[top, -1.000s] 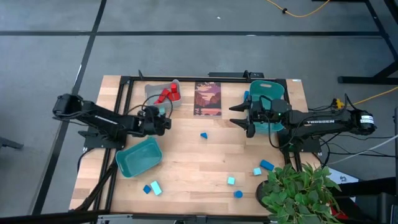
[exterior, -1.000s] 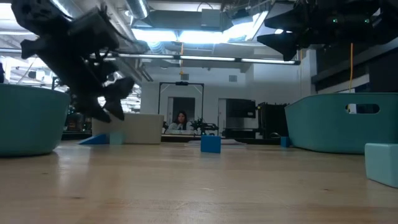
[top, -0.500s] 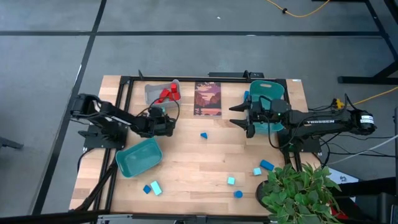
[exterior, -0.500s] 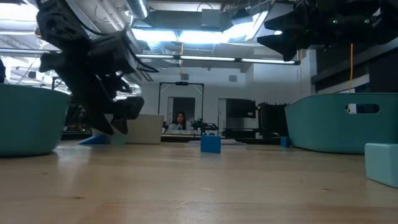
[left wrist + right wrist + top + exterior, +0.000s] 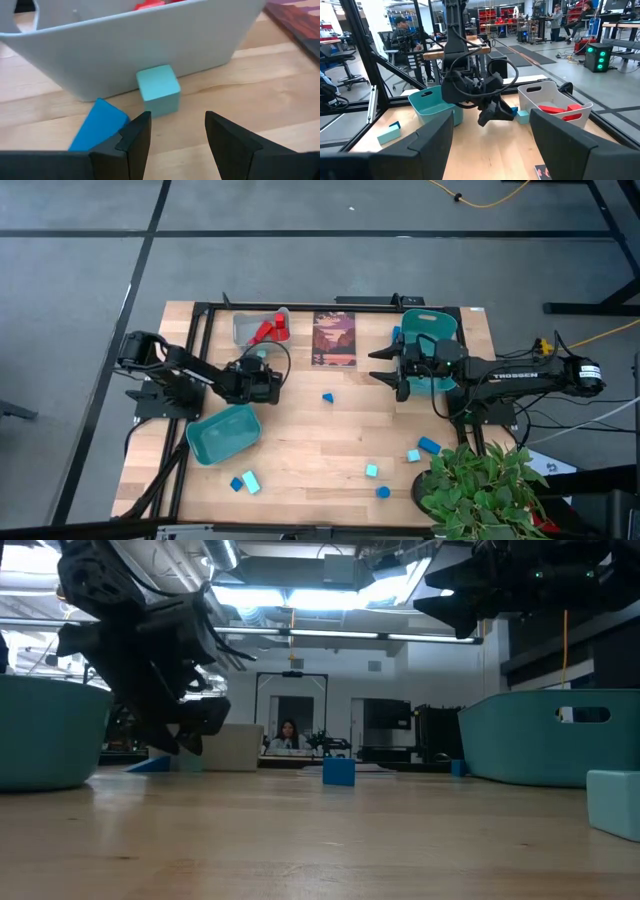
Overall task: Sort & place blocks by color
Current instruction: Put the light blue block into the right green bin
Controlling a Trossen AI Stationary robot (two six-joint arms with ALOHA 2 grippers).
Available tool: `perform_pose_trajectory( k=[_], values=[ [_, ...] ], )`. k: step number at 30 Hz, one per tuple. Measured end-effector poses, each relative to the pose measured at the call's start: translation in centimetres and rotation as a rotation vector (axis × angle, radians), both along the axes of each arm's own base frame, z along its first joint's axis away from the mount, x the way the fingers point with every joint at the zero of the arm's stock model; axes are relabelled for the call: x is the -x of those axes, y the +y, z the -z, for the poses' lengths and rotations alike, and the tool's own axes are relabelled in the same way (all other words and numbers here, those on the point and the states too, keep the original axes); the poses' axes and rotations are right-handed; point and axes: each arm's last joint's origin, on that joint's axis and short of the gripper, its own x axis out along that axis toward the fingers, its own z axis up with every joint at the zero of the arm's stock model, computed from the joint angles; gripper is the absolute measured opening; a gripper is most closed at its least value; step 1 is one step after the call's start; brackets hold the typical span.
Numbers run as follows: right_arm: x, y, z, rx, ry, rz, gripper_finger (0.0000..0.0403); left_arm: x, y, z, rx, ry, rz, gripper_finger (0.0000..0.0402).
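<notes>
In the left wrist view a light cyan cube [image 5: 158, 90] and a dark blue block [image 5: 100, 125] lie on the table against the outer wall of the grey bin [image 5: 130, 45]. Red blocks [image 5: 270, 330] lie inside that bin. My left gripper [image 5: 175, 135] [image 5: 268, 380] is open, hovering just short of the cube and touching nothing. My right gripper [image 5: 378, 366] is open and held high beside the far-right teal bin [image 5: 432, 345]. A blue block [image 5: 327, 397] lies mid-table, and several cyan and blue blocks [image 5: 372, 470] lie near the near edge.
A second teal bin [image 5: 223, 432] sits near the left gripper, with two blocks [image 5: 243, 481] in front of it. The dark picture card [image 5: 334, 338] lies at the far edge. A potted plant [image 5: 480, 485] overhangs the near right corner. A person shows far off in the room [image 5: 291, 732].
My left gripper has moved toward the table's right and come lower, closing in on the blocks beside the grey bin. The right arm has kept still.
</notes>
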Motion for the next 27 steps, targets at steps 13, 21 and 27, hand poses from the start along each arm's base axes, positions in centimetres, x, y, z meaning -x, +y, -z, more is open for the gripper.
perform_pose_trajectory(
  k=[13, 21, 27],
  values=[
    [0.0, 0.0, 0.0, -0.005, 0.0, 0.0, 0.0266, 0.03, -0.03, 0.03, 0.008, 0.006, 0.004, 0.0184],
    [0.0, 0.0, 0.0, -0.005, 0.0, 0.0, 0.0266, 0.75, 0.49, 0.36, 0.088, -0.026, -0.097, 0.0209],
    [0.0, 0.0, 0.0, -0.005, 0.0, 0.0, 0.0266, 0.57, 0.33, 0.26, 0.048, 0.013, -0.047, 0.0208]
  ],
)
